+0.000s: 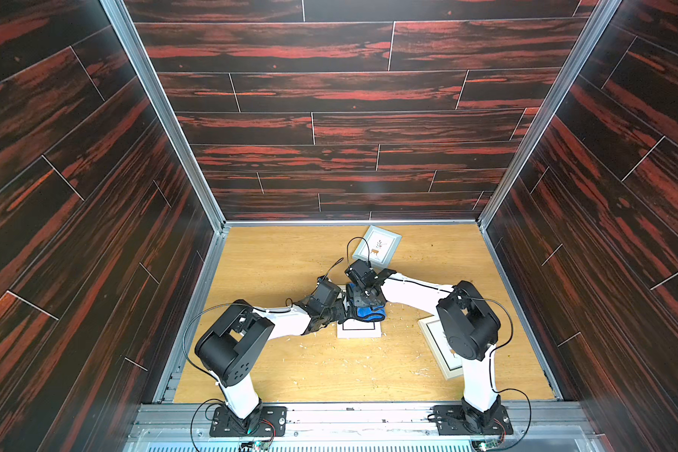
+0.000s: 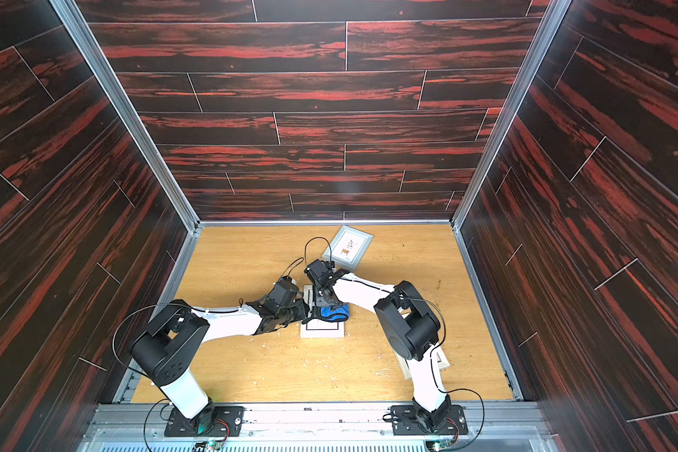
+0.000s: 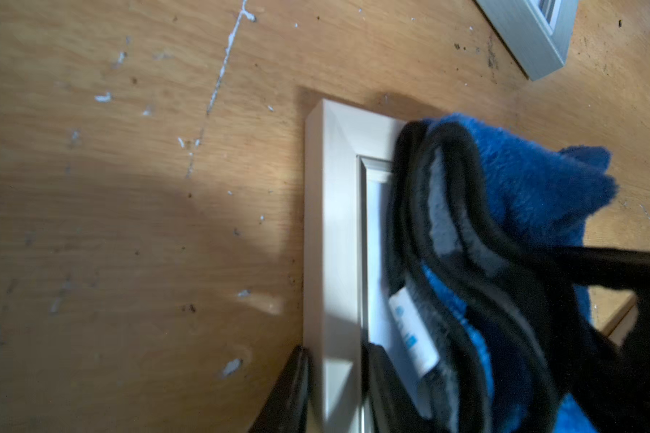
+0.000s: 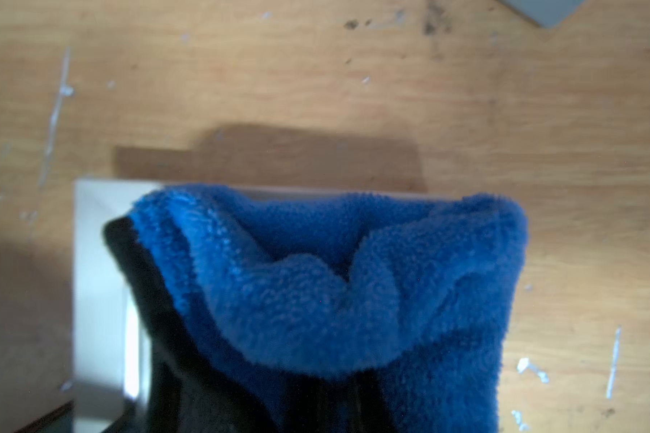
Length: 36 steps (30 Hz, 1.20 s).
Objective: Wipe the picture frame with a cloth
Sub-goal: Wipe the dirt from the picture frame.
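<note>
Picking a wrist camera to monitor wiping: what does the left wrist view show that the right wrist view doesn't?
Only the left wrist view: the left gripper straddling a side rail of the picture frame, and a white label on the cloth. Only the right wrist view: the cloth's fluffy folds head-on, covering most of the frame's end rail. Both: the white frame, the blue cloth with black edging, the wooden table and a corner of a grey frame.

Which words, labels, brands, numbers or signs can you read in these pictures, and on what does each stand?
None can be read.
White tag on the cloth: blue marks, too blurred to read.
Print in the far picture frame: small drawing, any lettering too small to read.
</note>
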### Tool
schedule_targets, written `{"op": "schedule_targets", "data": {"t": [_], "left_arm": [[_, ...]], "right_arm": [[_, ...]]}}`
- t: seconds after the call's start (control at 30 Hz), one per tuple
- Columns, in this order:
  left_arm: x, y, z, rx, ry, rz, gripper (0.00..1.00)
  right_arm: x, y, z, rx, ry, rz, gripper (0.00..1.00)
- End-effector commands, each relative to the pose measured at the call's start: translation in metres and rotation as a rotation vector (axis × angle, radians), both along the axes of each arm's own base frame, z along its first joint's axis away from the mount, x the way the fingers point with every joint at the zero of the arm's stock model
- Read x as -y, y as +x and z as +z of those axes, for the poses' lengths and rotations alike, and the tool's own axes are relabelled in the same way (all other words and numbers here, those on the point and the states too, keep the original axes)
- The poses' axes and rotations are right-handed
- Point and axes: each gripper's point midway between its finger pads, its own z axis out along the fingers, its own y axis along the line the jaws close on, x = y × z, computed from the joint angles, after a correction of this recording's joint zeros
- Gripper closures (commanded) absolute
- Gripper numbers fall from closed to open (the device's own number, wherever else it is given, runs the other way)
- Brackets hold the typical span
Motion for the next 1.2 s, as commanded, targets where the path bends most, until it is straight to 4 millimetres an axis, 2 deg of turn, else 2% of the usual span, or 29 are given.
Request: {"op": "schedule_targets", "data": {"t": [0.0,0.1,0.27,0.33,0.47,0.53,0.67,0.73,0.8,0.97,1.03,1.1,1.17], "left_arm": [[-0.024,-0.025,-0.032,-0.12,0.101,0.021,0.71],[-0.024,-0.025,-0.033,-0.125,0.106,0.019,0.71],[-0.026,-0.026,-0.034,-0.125,0.106,0.028,0.71],[-0.027,-0.026,-0.035,-0.124,0.105,0.035,0.71],[-0.027,-0.025,-0.037,-0.134,0.121,0.035,0.71],[-0.028,-0.025,-0.036,-0.133,0.127,0.035,0.71],[-0.03,-0.025,-0.036,-0.129,0.133,0.039,0.71],[-0.03,-0.025,-0.036,-0.129,0.129,0.04,0.71],[-0.029,-0.025,-0.038,-0.132,0.122,0.043,0.71],[-0.028,-0.025,-0.035,-0.135,0.121,0.039,0.71],[-0.029,-0.026,-0.034,-0.134,0.126,0.037,0.71],[-0.029,-0.026,-0.033,-0.135,0.133,0.033,0.71],[-0.029,-0.025,-0.033,-0.131,0.135,0.034,0.71]], "right_arm": [[-0.028,-0.009,-0.01,-0.051,0.021,0.046,1.0],[-0.021,-0.002,-0.008,-0.03,-0.008,0.028,1.0],[0.029,0.0,-0.009,-0.025,-0.072,-0.041,1.0],[0.026,-0.004,-0.006,-0.032,-0.057,-0.023,1.0],[0.004,-0.018,0.0,-0.043,-0.05,0.022,1.0],[0.008,-0.03,-0.002,-0.059,-0.055,0.023,1.0],[0.029,-0.061,-0.005,-0.095,-0.044,0.028,1.0],[0.034,-0.068,-0.006,-0.098,-0.038,0.034,1.0],[0.038,-0.061,-0.005,-0.077,-0.071,0.023,1.0],[0.03,-0.001,0.001,-0.004,-0.095,-0.031,1.0],[0.03,0.011,0.0,0.004,-0.121,-0.038,1.0],[0.033,0.009,-0.003,-0.008,-0.143,-0.036,1.0],[0.035,-0.009,-0.003,-0.02,-0.135,-0.01,1.0]]}}
